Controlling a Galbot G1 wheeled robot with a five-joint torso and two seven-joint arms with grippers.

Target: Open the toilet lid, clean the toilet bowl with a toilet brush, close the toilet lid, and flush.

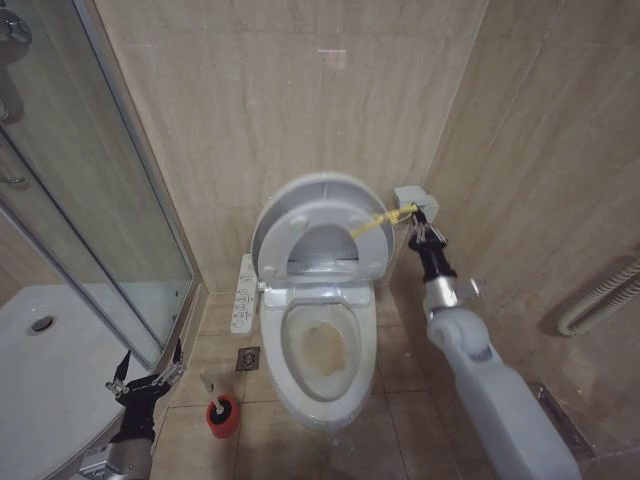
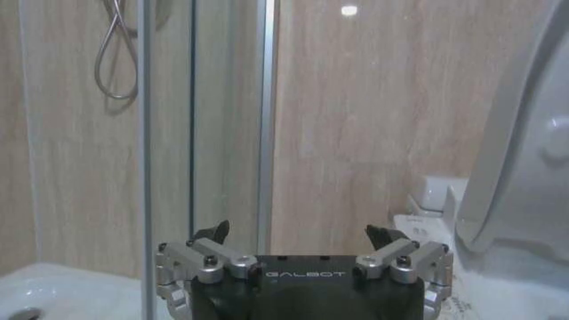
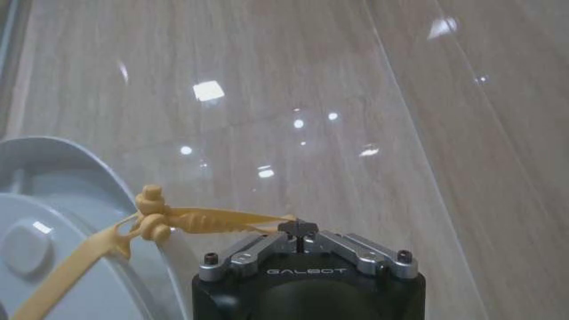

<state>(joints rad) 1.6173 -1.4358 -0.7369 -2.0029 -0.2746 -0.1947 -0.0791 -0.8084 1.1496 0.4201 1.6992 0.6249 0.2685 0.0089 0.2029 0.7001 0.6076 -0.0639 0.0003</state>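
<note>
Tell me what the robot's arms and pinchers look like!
The right arm is a smooth pale grey tube with a black wrist section. The right gripper and the left gripper have black finger tips on silver metal links with small bolts. Each black gripper body says GALBOT in pale letters.

One toilet bowl [image 1: 318, 352], one toilet lid [image 1: 322, 222] up, one toilet brush [image 1: 222, 414], two hands: left hand [image 1: 148, 362], right hand [image 1: 414, 211].
</note>
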